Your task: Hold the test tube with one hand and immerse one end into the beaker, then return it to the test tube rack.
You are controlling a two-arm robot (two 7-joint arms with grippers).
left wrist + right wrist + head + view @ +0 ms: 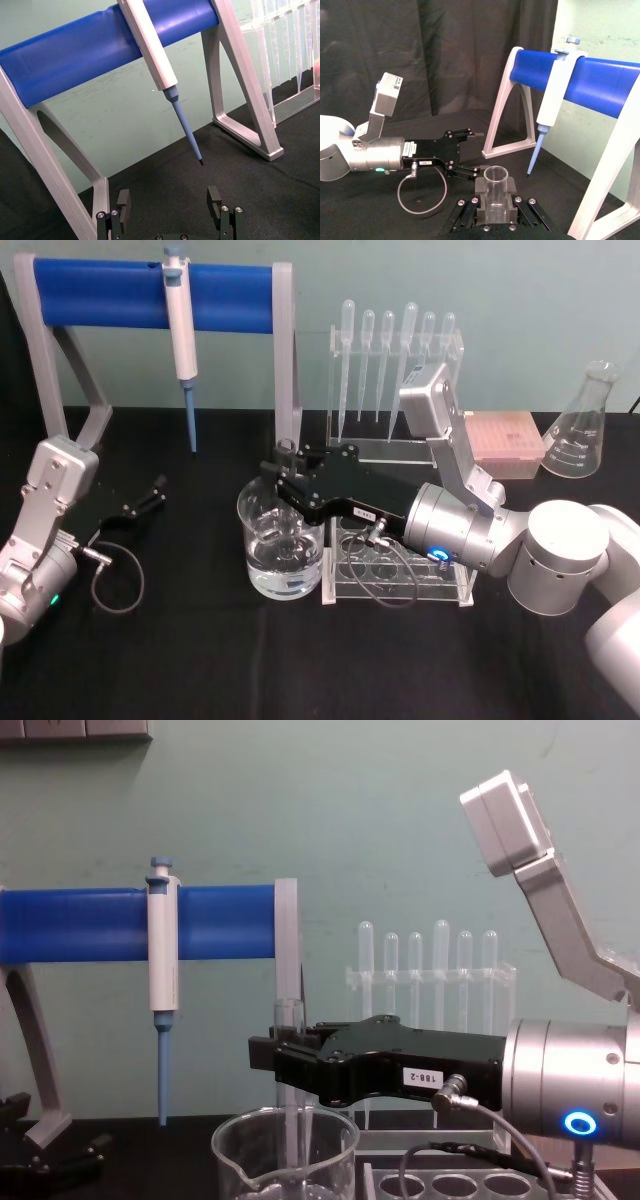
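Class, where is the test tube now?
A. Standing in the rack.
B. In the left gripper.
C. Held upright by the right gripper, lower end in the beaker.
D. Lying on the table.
C: the right gripper clamps the test tube upright with its lower end inside the beaker; the left gripper rests open and empty at the left.

Right gripper [287,478] clamped, arm extended — left gripper [169,202] open, parked.

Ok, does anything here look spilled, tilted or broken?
Nothing stands out. The right claw holds the clear glass test tube upright, lower end inside the wide clear glass beaker; no spill shows on the black table around it. The left claw rests open at the left.
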